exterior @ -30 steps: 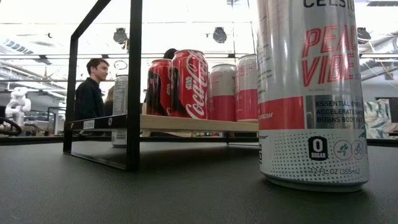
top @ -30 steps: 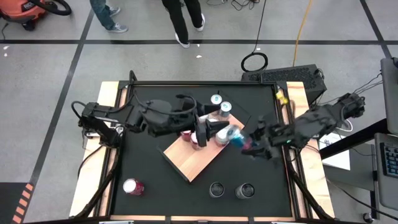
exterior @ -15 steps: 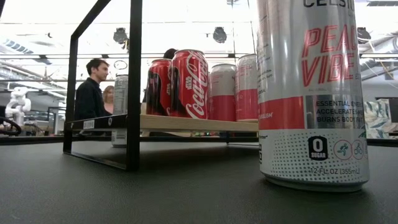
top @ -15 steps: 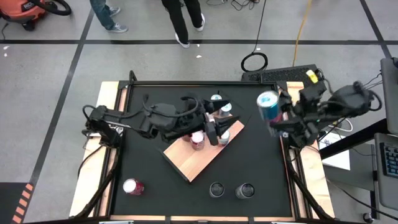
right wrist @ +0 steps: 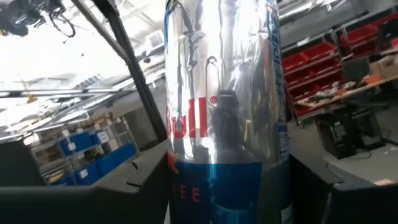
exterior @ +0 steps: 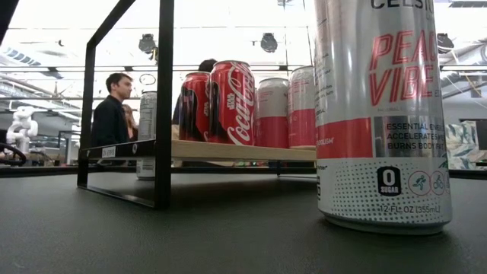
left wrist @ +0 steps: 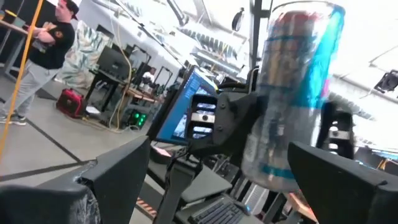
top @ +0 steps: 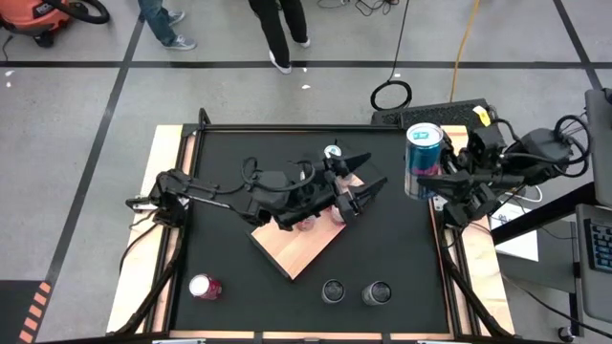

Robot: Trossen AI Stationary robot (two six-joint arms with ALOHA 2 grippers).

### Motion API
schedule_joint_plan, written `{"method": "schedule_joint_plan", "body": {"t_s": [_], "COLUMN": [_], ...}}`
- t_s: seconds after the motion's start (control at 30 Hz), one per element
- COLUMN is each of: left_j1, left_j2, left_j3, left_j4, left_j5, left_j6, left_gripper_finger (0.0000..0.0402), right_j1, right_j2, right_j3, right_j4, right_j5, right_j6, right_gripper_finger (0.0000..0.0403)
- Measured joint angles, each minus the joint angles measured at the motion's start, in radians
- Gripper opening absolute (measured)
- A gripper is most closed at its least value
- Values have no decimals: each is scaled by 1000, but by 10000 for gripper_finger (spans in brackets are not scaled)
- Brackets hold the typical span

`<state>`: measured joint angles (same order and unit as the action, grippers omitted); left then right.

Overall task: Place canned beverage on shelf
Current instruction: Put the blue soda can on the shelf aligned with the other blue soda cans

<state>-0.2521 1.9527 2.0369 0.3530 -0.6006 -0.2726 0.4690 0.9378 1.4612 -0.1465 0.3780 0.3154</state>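
Blurred blue can [left wrist: 292, 93], base hidden

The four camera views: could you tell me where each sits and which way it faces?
High: overhead, looking down; both arms, shelf.
Low: tabletop level, facing across; Celsius can close, no arm.
Left wrist: on the left arm, past its open left gripper toward the blue can.
Right wrist: right gripper holding that can.
Shared: both wrist views and high show the blue can.

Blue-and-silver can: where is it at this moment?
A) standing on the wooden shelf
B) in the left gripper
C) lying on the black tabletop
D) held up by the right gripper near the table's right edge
D: the right gripper grips the blue-and-silver can aloft, away from the shelf.
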Motion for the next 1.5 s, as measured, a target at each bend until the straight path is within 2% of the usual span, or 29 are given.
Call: {"method": "schedule_joint_plan", "body": {"t_s": [0.5, 0.87, 1.27, 1.5], "left_j1": [30, 83, 95, 121], "left_j2": [3, 3, 3, 3], "left_j3": [0, 0, 0, 0], "left_j4": [18, -20, -34, -63], "left_j5": [137, 359, 371, 455], "left_j6": [-15, -165, -159, -178], "left_gripper_finger": [384, 384, 384, 384], "right_j1": [-72, -81, -125, -130], "right_j2": [62, 75, 86, 101], "right_j3": [0, 0, 0, 0], "right_j4": [69, 68, 68, 68], "right_j5": [14, 17, 18, 14], "right_j6": [8, 17, 39, 39], "right_gripper_finger": [219, 219, 219, 219]}}
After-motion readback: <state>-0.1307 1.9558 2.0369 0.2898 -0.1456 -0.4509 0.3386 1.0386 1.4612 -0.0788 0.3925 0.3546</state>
